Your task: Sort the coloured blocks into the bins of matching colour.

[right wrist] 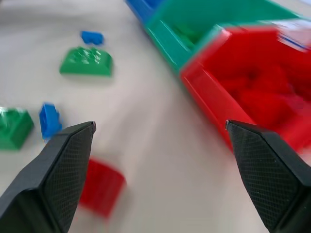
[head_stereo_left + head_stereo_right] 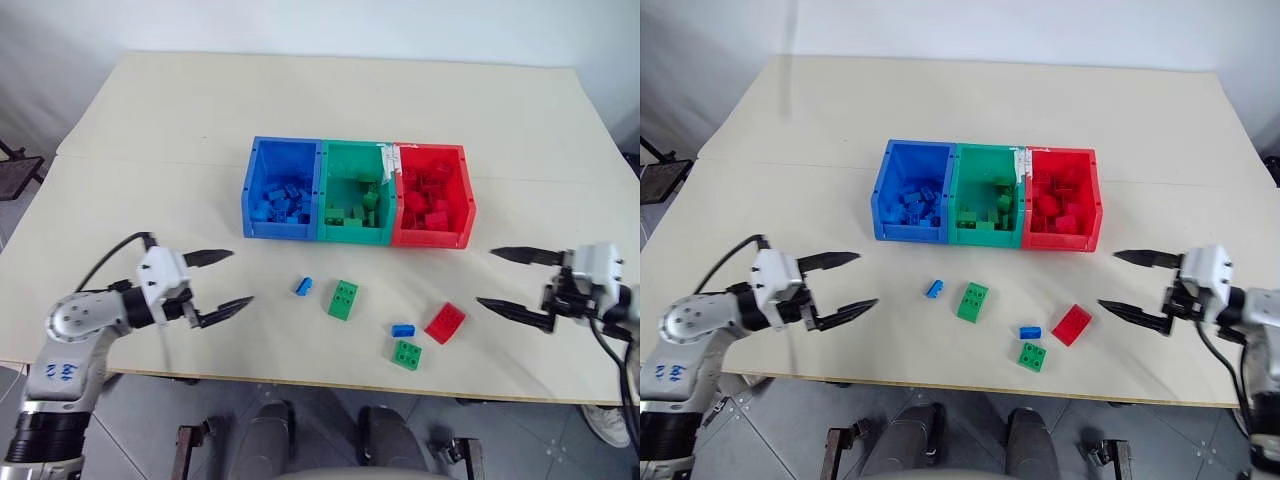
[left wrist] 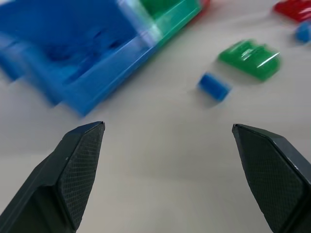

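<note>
— Left end effector [image 2: 222,280], right end effector [image 2: 508,279]?
— Both spread wide, empty, hovering over the counter [image 2: 180,120].
— Blocks?
— Five loose (two blue, two green, one red [image 2: 444,322]) just before the bins [image 2: 356,237].

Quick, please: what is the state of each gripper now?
Left gripper: open, holding nothing.
Right gripper: open, holding nothing.

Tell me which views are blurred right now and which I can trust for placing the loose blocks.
Left wrist view: blue bin and green block smeared. Right wrist view: red bin and red block soft. Both eye views: sharp, evenly lit, no glare on the table.
</note>
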